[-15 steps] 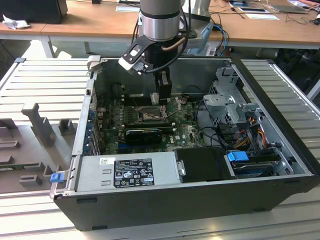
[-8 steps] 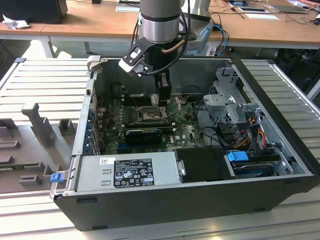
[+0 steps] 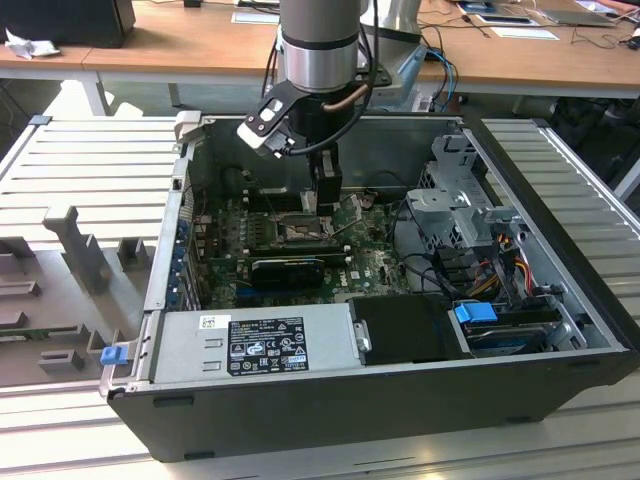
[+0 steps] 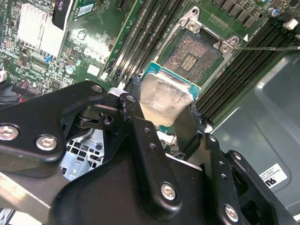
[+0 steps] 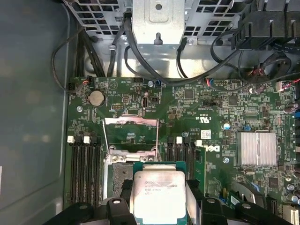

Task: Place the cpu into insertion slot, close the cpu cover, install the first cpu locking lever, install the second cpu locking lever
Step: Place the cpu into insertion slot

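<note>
tool (image 4: pixel 162 112) clamped on cpu (image 4: pixel 165 93) edges | cpu hangs above open socket (image 4: pixel 194 54), not seated; cover (image 5: pixel 130 121) raised | likely best: square corners, keep level, lower straight, no sliding over pins

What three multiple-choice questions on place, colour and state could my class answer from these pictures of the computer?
1. Where is the chip?
A) lying on a desk
B) held in the gripper above the board
C) on the power supply

2. What colour is the chip's top?
A) silver-grey
B) red
C) black

3. How is the socket?
A) filled
B) covered by a fan
C) empty

Answers:
1 B, the fingers clamp its sides in both wrist views.
2 A, its metal top shines pale.
3 C, its bare contacts show in the second wrist view.
</note>
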Robot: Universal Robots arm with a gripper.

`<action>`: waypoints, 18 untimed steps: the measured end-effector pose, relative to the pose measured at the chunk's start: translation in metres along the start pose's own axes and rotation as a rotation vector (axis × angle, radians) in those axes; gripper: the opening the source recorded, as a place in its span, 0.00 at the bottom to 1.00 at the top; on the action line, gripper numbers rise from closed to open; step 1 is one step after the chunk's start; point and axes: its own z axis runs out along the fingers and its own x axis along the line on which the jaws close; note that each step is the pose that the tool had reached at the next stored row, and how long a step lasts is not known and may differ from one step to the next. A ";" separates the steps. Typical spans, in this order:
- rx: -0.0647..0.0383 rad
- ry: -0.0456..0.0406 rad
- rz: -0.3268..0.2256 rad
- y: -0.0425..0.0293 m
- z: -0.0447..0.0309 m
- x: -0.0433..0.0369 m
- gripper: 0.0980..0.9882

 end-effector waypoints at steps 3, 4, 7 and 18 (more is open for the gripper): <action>0.000 0.0001 0.000 -0.0001 0.0013 0.0000 0.48; 0.000 0.0000 0.000 -0.0002 0.0025 -0.0001 0.48; 0.000 -0.0005 0.005 -0.0012 0.0091 0.0010 0.48; 0.000 0.0005 0.013 -0.0067 0.0178 0.0010 0.48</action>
